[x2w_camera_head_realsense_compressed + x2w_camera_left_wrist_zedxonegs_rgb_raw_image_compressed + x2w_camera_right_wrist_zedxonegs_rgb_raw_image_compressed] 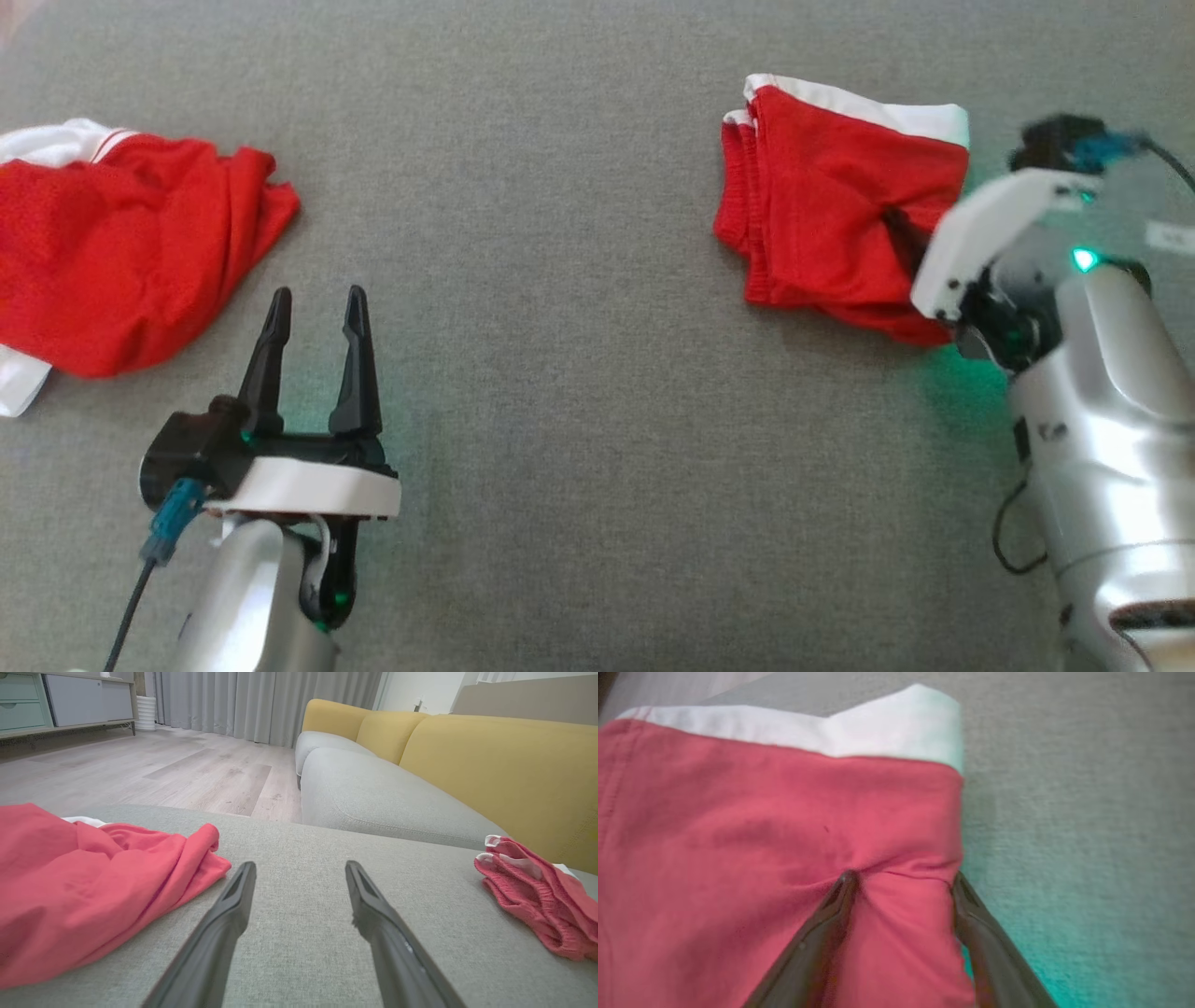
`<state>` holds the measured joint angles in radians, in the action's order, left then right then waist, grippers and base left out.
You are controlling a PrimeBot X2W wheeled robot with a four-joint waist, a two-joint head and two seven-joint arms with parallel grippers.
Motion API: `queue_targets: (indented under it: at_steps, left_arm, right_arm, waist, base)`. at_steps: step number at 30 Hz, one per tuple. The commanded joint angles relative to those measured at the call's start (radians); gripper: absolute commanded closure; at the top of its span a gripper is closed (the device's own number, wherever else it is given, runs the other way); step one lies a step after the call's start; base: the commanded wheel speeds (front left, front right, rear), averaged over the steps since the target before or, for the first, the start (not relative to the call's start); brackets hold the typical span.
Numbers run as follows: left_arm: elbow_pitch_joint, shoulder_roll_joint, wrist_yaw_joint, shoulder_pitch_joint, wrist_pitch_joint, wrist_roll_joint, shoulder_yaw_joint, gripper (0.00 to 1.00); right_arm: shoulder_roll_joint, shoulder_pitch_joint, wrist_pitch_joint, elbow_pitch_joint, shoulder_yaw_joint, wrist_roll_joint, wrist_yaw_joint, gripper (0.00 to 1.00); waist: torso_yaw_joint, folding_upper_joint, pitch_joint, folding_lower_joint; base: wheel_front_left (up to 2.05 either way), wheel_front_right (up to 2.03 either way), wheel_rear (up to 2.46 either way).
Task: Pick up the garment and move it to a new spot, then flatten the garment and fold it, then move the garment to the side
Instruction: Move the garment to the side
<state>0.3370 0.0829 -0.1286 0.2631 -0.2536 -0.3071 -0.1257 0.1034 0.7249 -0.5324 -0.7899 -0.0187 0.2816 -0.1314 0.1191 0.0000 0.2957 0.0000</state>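
Observation:
A folded red garment [831, 196] with white trim lies at the right on the grey cushion [597, 392]. My right gripper [920, 247] is down on its near right edge. In the right wrist view the gripper [903, 879] is open, its fingertips pressed into the red cloth [761, 812], with a ridge of fabric between them. The same folded garment [537, 891] shows at the right of the left wrist view. My left gripper [317, 297] is open and holds nothing, over bare cushion. It is just right of a second, crumpled red garment [121, 243].
The crumpled garment [84, 877] runs to the cushion's left edge. Beyond the cushion are a wood floor [163, 765], a grey and yellow sofa [490, 765], curtains and a cabinet [46, 700]. Bare cushion lies between the two garments.

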Motion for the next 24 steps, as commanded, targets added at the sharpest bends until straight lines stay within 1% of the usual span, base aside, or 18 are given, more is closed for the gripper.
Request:
queue_targets:
  at_steps: [1,2,6,9,12,16,18,20,21,24]
  left_arm:
    - [-0.034,0.015,-0.002,0.033,-0.008,-0.002,0.034,0.00]
    - [-0.035,0.015,-0.002,0.033,-0.008,-0.003,0.036,0.00]
    - [-0.048,0.021,-0.002,0.035,-0.008,-0.004,0.040,0.00]
    - [-0.065,0.030,-0.002,0.035,-0.008,-0.004,0.054,0.00]
    - [-0.085,0.038,-0.002,0.041,-0.008,-0.001,0.065,0.00]
    - [-0.112,0.047,-0.002,0.058,-0.008,0.005,0.064,0.00]
    - [-0.125,0.055,-0.002,0.072,-0.008,0.009,0.060,0.00]
    - [-0.138,0.063,-0.002,0.091,-0.008,0.013,0.053,0.00]
    - [-0.147,0.071,-0.002,0.111,-0.008,0.018,0.042,0.00]
    - [-0.152,0.085,-0.002,0.136,-0.008,0.022,0.022,0.00]
  right_arm:
    - [-0.029,-0.004,-0.029,-0.005,0.059,0.002,0.001,0.80]
    - [-0.027,0.000,-0.037,-0.002,0.084,0.008,0.001,1.00]
    - [0.019,0.021,-0.034,0.047,0.182,0.023,0.001,1.00]
    - [0.079,0.046,-0.042,0.113,0.280,0.039,0.001,1.00]
    - [0.173,0.071,-0.058,0.186,0.376,0.063,0.001,1.00]
    - [0.333,0.105,-0.051,0.272,0.477,0.100,0.001,1.00]
    - [0.413,0.126,-0.022,0.292,0.502,0.102,0.001,1.00]
    - [0.478,0.147,0.005,0.290,0.499,0.103,0.001,1.00]
    - [0.527,0.164,0.038,0.276,0.486,0.096,0.001,1.00]
    - [0.573,0.177,0.089,0.241,0.455,0.096,0.001,1.00]
  waist:
    - [-0.006,0.0000,0.003,0.0000]
    - [-0.015,0.0000,0.003,0.0000]
    - [-0.064,0.0000,0.005,0.0000]
    - [-0.125,0.0000,0.009,0.0000]
    - [-0.184,0.0000,0.018,0.0000]
    - [-0.253,0.0000,0.046,0.0000]
    - [-0.280,0.0000,0.070,0.0000]
    - [-0.300,0.0000,0.107,0.0000]
    - [-0.313,0.0000,0.136,0.0000]
    - [-0.326,0.0000,0.179,0.0000]
  base:
    - [0.00,0.00,0.00]
    - [0.00,0.00,0.00]
    - [0.00,0.00,0.00]
    - [0.00,0.00,0.00]
    - [0.00,0.00,0.00]
    - [0.00,0.00,0.00]
    - [0.00,0.00,0.00]
    - [0.00,0.00,0.00]
    - [0.00,0.00,0.00]
    - [0.00,0.00,0.00]
